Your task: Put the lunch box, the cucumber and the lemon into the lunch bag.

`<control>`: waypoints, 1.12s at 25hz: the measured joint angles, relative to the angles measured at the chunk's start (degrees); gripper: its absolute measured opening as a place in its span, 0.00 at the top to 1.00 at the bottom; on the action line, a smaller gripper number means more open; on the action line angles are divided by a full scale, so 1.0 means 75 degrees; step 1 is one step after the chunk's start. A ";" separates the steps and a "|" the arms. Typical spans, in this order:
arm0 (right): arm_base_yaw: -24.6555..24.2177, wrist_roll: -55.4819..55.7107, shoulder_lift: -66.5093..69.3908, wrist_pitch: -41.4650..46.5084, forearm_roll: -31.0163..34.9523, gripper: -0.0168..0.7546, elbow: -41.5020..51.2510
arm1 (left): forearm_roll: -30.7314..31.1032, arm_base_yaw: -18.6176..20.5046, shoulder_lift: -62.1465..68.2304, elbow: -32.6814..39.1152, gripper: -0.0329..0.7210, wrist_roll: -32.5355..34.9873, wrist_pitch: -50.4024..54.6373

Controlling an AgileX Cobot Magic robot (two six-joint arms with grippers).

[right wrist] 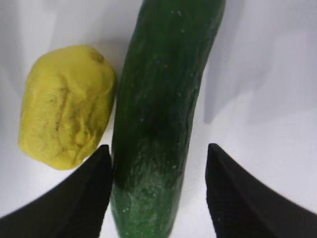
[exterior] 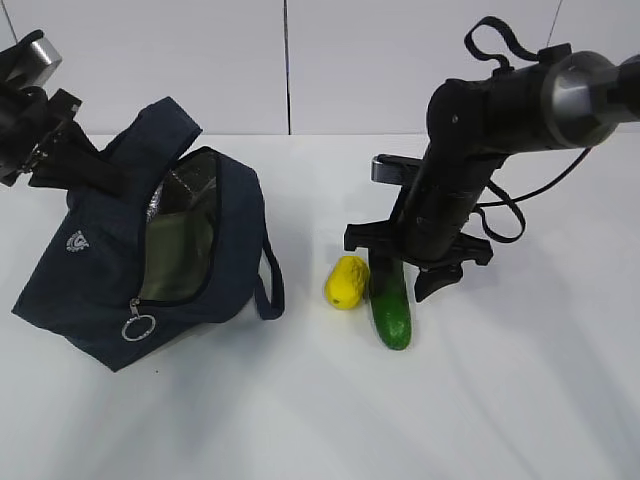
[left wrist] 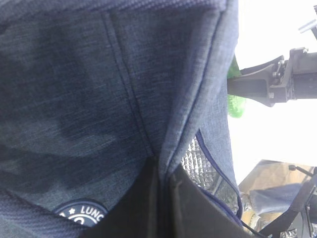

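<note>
The dark navy lunch bag lies tilted at the left with its top unzipped. A sage-green lid of the lunch box shows inside it, against the silvery lining. My left gripper is shut on the bag's rear fabric edge and holds the mouth up. The glossy green cucumber lies on the table with the yellow lemon just left of it. My right gripper is open astride the cucumber. Its left finger sits between the lemon and the cucumber; the right finger stands apart.
The white table carries only these things. The bag's zipper ring pull hangs at the front, and a handle loop droops toward the lemon. A white wall closes the back.
</note>
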 joint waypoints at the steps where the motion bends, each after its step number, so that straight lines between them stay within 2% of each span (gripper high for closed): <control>1: 0.0000 0.0000 0.0015 0.0000 0.0001 0.38 0.0000 | 0.0000 0.0000 0.0000 0.0000 0.97 0.0000 0.0000; 22: 0.0000 0.0017 0.0292 -0.0243 0.0066 0.38 0.0000 | 0.0000 0.0000 0.0000 0.0000 0.97 0.0000 -0.0043; 28: 0.0000 0.0017 0.0292 -0.0243 0.0051 0.47 0.0000 | 0.0000 0.0000 0.0000 0.0000 0.97 0.0000 -0.0043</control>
